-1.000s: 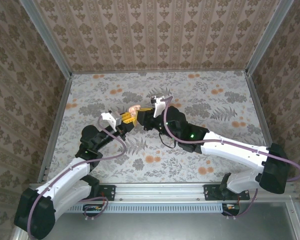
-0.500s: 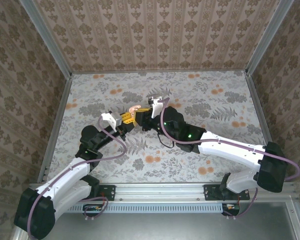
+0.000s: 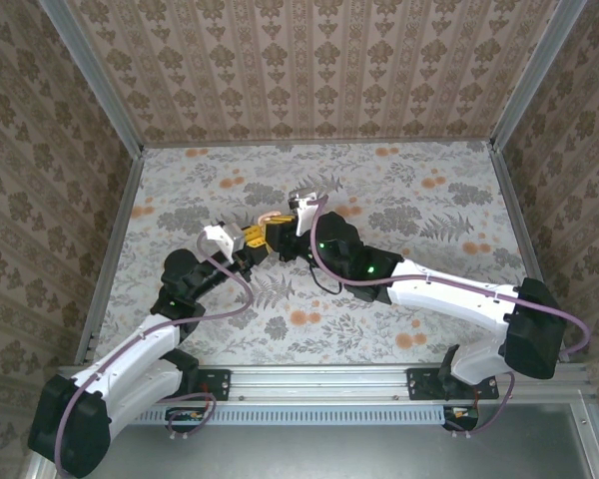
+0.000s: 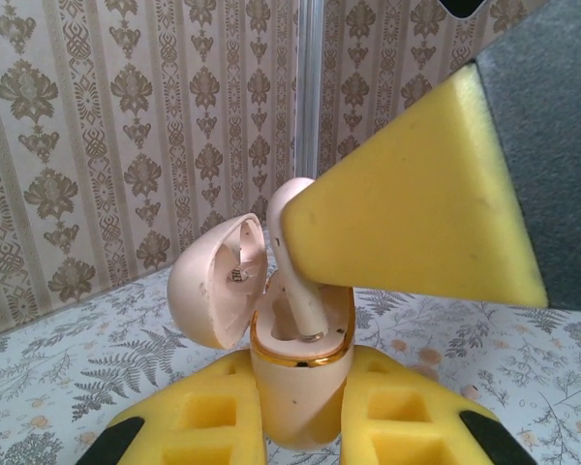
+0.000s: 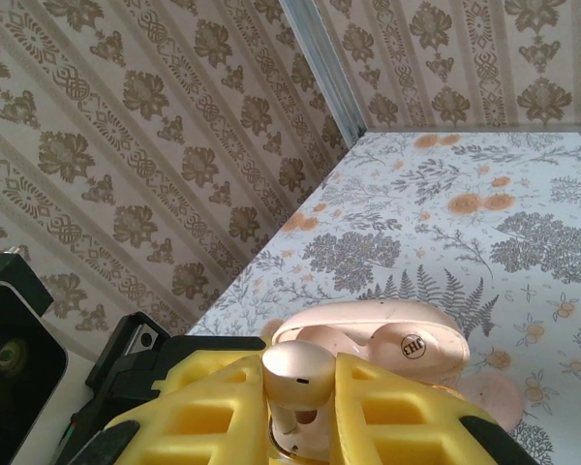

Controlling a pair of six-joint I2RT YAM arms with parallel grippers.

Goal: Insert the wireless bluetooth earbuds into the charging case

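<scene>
Clamping charging case (image 4: pixel 296 373): left end effector (image 4: pixel 300 417); right end effector (image 5: pixel 300 412) pinches earbud (image 5: pixel 295 371).

pink charging case (image 4: pixel 295 392) (gold rim)

Lab cell: wallpaper panels (image 3: pixel 309 70), aluminium frame (image 3: pixel 98 80)

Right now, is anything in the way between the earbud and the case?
Nothing visible is in the way. The case has its lid flipped open to one side. The earbud, pinched by the right gripper, sits right above the opening with its stem dipping inside.
</scene>
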